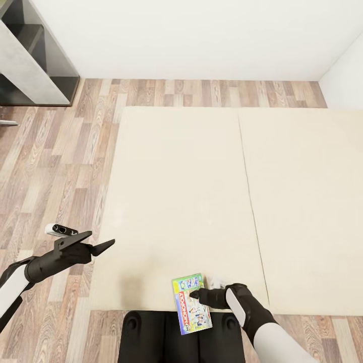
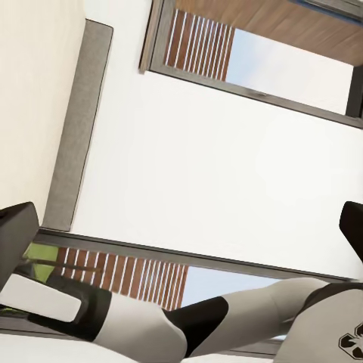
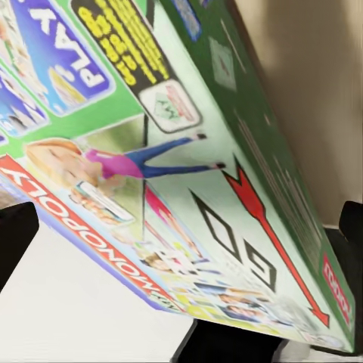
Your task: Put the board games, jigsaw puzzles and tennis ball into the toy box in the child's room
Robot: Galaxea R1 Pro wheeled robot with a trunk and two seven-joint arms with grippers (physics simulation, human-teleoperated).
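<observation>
— Where is the board game being found relative to the right gripper?

— It is being overlapped by that gripper at the near edge of the bed, with its long axis running away from the robot and its near end hanging past the mattress edge over the robot's base. Whether the fingers are being closed on the box cannot be told; in the right wrist view the lid is being seen slantwise and very close, between dark fingertips.

— And the left gripper?

— It is being held apart, with nothing between its pointed fingers, out over the wooden floor beside the bed, well away from the box. The right arm is judged the nearer one.

— How are the materials being read?

— The box is being seen as flat, rectangular, glossy printed card; the bed as pale, matte and soft; the floor as grained planks.
</observation>
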